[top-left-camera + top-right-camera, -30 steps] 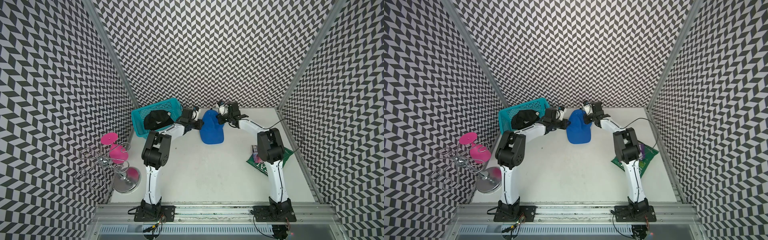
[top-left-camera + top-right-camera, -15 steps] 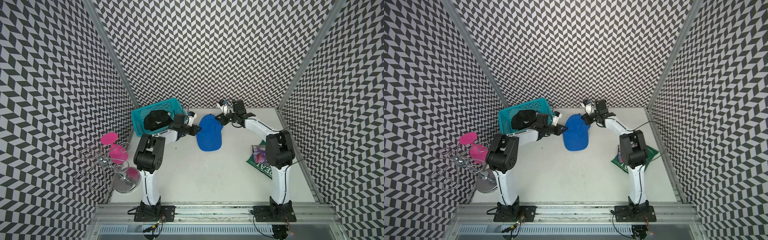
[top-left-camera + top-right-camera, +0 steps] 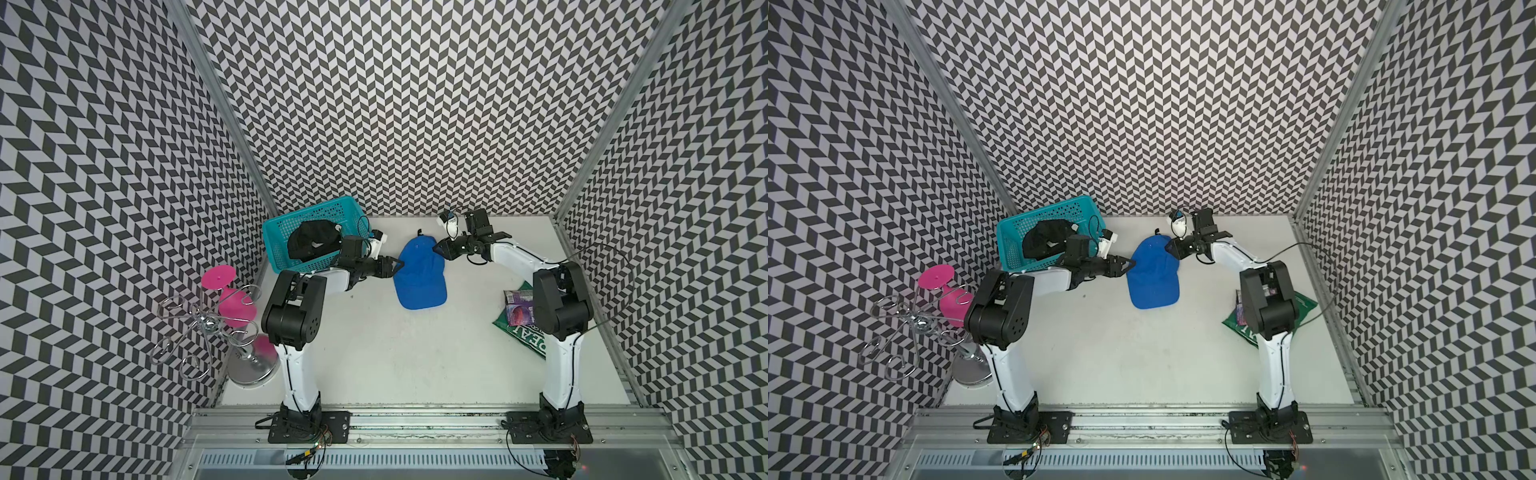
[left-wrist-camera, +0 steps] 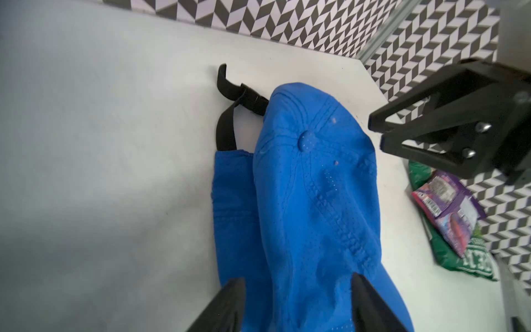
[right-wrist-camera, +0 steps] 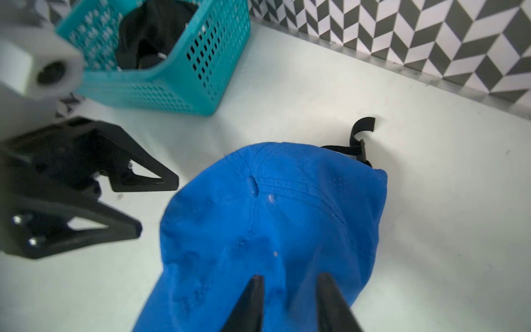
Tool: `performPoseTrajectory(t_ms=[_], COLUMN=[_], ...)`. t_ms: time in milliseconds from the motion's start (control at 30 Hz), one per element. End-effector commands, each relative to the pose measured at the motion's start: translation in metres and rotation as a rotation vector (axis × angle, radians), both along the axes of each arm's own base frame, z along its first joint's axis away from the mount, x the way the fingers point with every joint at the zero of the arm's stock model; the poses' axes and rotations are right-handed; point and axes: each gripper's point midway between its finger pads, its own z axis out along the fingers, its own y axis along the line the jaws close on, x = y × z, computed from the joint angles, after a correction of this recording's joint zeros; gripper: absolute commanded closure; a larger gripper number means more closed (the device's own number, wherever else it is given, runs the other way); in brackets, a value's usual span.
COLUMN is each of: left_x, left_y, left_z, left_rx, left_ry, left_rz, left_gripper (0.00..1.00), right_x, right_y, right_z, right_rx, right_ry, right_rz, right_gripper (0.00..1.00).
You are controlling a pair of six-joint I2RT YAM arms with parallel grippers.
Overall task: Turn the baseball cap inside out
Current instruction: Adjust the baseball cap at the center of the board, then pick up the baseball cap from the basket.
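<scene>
Two grippers flank the blue cap [image 3: 420,276], which lies crown-up on the white table [image 3: 415,353]. The left gripper [image 3: 397,265] is at its 9 o'clock, jaws apart. The right gripper [image 3: 437,249] is at 1 o'clock, jaws narrowly parted, possibly touching fabric.

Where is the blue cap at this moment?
In both top views the blue cap lies at the back of the table, between the left gripper and the right gripper, right of the teal basket.
</scene>
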Motion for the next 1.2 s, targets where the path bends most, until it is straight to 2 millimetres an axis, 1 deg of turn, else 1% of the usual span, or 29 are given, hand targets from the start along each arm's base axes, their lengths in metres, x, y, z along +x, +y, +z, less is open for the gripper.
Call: performPoseTrajectory(t_ms=[0,33,133,200,267,300,367,400,500,600,633,733,767,800,900,967,1067,1167], left_x=[0.006,0.003,-0.002,-0.001,0.007,0.013,0.026,0.034,0.061,0.089,0.100,0.126,0.135,0.140,0.152,0.156,0.161,0.163], left_y=[0.011,0.013,0.020,0.033,0.054,0.068,0.094,0.110,0.154,0.190,0.205,0.234,0.244,0.254,0.281,0.300,0.315,0.329], left_z=[0.056,0.064,0.092,0.111,0.125,0.131,0.137,0.136,0.123,0.100,0.088,0.056,0.051,0.043,0.025,0.021,0.012,-0.009], left_rx=[0.036,0.045,0.085,0.129,0.190,0.220,0.256,0.268,0.259,0.237,0.254,0.324,0.359,0.400,0.466,0.479,0.459,0.439], left_ry=[-0.159,-0.179,-0.236,-0.272,-0.290,-0.289,-0.270,-0.247,-0.149,-0.052,-0.020,0.049,0.060,0.084,0.113,0.110,0.122,0.186], left_rz=[0.061,0.068,0.096,0.158,0.257,0.316,0.397,0.439,0.549,0.657,0.707,0.804,0.846,0.885,0.981,1.047,1.074,1.085], left_gripper=[0.30,0.27,0.23,0.21,0.16,0.14,0.12,0.12,0.12,0.13,0.13,0.12,0.09,0.08,0.05,0.02,0.02,0.02], right_x=[-0.001,-0.005,-0.020,-0.034,-0.051,-0.062,-0.083,-0.096,-0.127,-0.149,-0.155,-0.168,-0.171,-0.174,-0.180,-0.183,-0.184,-0.182], right_y=[-0.004,-0.005,-0.009,-0.011,-0.012,-0.012,-0.014,-0.014,-0.020,-0.026,-0.027,-0.028,-0.027,-0.027,-0.023,-0.021,-0.018,-0.017], right_z=[0.080,0.091,0.123,0.142,0.160,0.170,0.185,0.192,0.208,0.213,0.211,0.208,0.205,0.203,0.196,0.191,0.183,0.175], right_rx=[0.086,0.100,0.148,0.188,0.239,0.272,0.329,0.360,0.437,0.479,0.487,0.503,0.506,0.510,0.517,0.517,0.508,0.499], right_ry=[-0.148,-0.163,-0.205,-0.233,-0.264,-0.285,-0.325,-0.350,-0.416,-0.446,-0.443,-0.421,-0.410,-0.398,-0.365,-0.343,-0.311,-0.285], right_rz=[-0.037,-0.042,-0.055,-0.053,-0.040,-0.026,-0.006,0.008,0.023,0.023,0.020,0.019,0.019,0.022,0.029,0.036,0.041,0.037], right_gripper=[0.49,0.45,0.34,0.28,0.23,0.20,0.14,0.11,0.06,0.02,0.01,0.01,0.00,0.00,0.00,0.00,0.00,0.00])
